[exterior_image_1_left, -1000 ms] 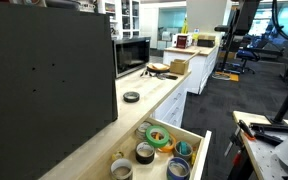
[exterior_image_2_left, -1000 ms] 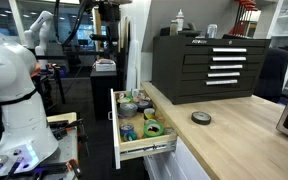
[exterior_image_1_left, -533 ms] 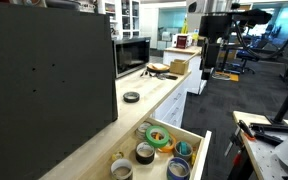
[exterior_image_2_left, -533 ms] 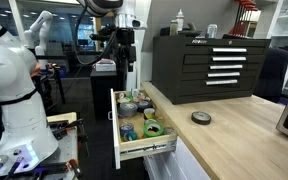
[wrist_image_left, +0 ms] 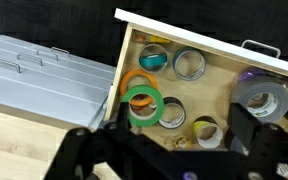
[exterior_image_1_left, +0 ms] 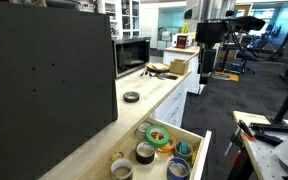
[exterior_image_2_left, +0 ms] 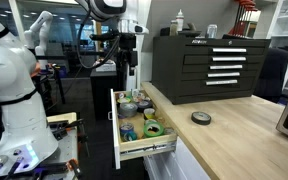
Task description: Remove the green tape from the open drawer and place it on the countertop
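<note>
Spread wide and empty, the jaws are pictured high above the wide, shallow, pale wood drawer point(wrist_image_left: 216, 100) with its white front. The bright green ring-shaped roll of tape point(wrist_image_left: 144, 104) is seen lying flat inside, hole upward, well below the jaws and offset toward one finger. Being round, it offers no long axis to be matched. Its smooth rim is laid partly over an orange roll point(wrist_image_left: 132, 80), so a careful descent is judged necessary.

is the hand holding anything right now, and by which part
Nothing is held. The hand hangs open above the drawer, and the green tape lies in it untouched.
</note>
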`<state>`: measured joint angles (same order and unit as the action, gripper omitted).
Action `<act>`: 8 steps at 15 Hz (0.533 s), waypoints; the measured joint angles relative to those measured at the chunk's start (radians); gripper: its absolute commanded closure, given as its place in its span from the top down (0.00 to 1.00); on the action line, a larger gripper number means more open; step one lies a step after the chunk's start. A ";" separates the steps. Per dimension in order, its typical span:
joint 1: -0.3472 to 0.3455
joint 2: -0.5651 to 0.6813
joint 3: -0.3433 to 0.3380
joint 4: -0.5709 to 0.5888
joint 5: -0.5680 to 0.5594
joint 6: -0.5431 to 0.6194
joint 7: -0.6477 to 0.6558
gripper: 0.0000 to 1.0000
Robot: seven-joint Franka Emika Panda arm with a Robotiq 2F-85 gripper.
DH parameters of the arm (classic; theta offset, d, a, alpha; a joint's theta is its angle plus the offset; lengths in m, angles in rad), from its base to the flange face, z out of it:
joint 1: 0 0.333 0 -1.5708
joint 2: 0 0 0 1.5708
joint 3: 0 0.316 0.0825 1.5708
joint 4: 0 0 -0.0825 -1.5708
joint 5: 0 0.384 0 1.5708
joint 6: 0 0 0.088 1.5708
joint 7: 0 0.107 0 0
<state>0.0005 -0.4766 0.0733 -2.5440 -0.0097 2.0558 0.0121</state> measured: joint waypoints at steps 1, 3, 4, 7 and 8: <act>0.000 0.002 0.000 0.000 0.000 0.000 0.000 1.00; -0.001 0.016 -0.001 -0.002 -0.012 0.013 0.003 1.00; -0.002 0.029 -0.002 -0.004 -0.020 0.035 0.005 1.00; -0.005 0.096 -0.008 -0.005 -0.042 0.129 0.006 1.00; -0.005 0.124 -0.012 -0.005 -0.045 0.165 0.005 1.00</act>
<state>-0.0040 -0.3525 0.0615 -2.5492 -0.0552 2.2207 0.0172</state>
